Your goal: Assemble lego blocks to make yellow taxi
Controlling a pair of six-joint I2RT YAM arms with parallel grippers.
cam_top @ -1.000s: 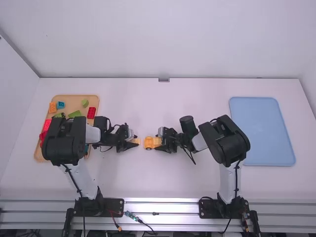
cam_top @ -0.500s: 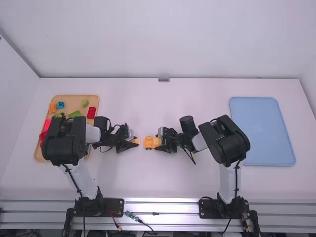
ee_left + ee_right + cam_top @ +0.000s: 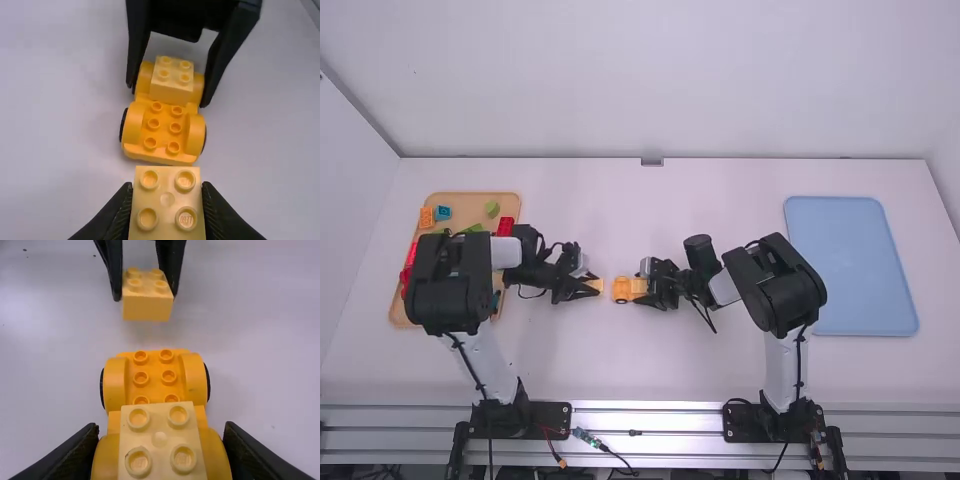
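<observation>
In the high view my left gripper (image 3: 590, 287) is low over the middle of the table, shut on a pale yellow block (image 3: 168, 205). The left wrist view has this gripper (image 3: 167, 192) gripping the block's sides, studs up. Facing it, my right gripper (image 3: 642, 287) is shut on the orange-yellow wheeled base (image 3: 621, 290). In the right wrist view this gripper (image 3: 160, 440) clasps the rounded fenders at one end, around a pale yellow block (image 3: 159, 440) mounted there. The base's other end, with bare studs (image 3: 154, 375), points at the held block; a gap separates them.
At the left, a wooden tray (image 3: 470, 198) holds several red, green, orange and blue blocks, partly under the left arm. A light blue tray (image 3: 850, 265) lies at the right, beyond the right arm.
Since half a second ago, the left arm's wrist has swung a little away from the camera, turning its gripper slightly with the block still held. The right arm has kept still.
</observation>
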